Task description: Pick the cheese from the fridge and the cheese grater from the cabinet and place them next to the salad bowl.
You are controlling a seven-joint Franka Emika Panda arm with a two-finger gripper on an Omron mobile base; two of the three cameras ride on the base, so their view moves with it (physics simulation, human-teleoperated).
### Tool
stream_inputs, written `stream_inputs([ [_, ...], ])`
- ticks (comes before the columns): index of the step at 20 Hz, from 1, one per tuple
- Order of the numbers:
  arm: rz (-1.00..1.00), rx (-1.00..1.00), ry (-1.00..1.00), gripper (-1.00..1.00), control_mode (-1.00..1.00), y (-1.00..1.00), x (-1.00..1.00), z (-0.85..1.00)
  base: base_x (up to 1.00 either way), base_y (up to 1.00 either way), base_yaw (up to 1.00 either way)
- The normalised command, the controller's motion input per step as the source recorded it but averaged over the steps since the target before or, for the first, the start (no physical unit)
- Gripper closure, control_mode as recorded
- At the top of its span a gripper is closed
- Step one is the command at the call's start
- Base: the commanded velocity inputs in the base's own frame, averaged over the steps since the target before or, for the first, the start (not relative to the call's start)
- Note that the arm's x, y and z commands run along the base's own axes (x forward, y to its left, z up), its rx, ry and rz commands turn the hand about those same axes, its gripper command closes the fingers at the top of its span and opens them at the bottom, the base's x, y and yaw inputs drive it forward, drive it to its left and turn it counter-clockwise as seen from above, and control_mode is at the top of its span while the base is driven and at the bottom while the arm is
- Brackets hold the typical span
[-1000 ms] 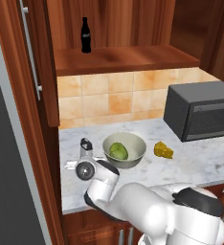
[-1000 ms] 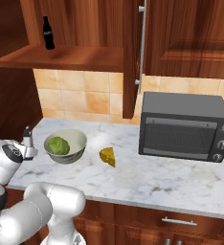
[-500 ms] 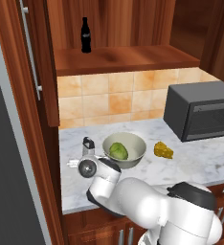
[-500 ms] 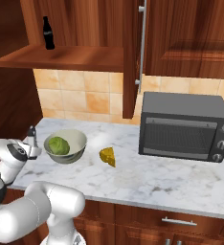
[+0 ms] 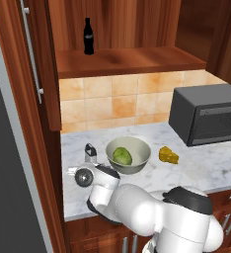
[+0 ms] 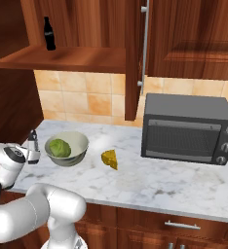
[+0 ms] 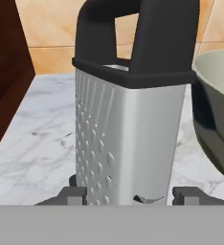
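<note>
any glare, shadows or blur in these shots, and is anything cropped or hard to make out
Hand view: the cheese grater is sharp, evenly lit, its base cropped. Left base view: the arm hides most of the grater; soft shadow under the salad bowl. Right base view: no glare, the cheese small but clear.

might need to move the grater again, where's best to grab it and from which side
Grip the cheese grater across its flat metal walls, low on the body, coming level from the counter's front edge as the hand sits now. It stands upright and the salad bowl crowds one side.
</note>
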Motion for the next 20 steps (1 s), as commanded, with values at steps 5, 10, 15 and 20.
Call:
stream_inputs([
  [5,-0.02,-0.01,0.00,1.00,-1.00,0.00,0.00,-0.07,0.00,0.00,0.00],
  [10,0.00,0.00,0.00,-1.00,-1.00,0.00,0.00,0.00,0.00,0.00,0.00],
  [15,0.00,0.00,0.00,-1.00,-1.00,-0.05,-0.02,0.00,0.00,0.00,0.00],
  [20,-0.01,0.00,0.00,-1.00,-1.00,-0.14,-0.18,0.00,0.00,0.00,0.00],
])
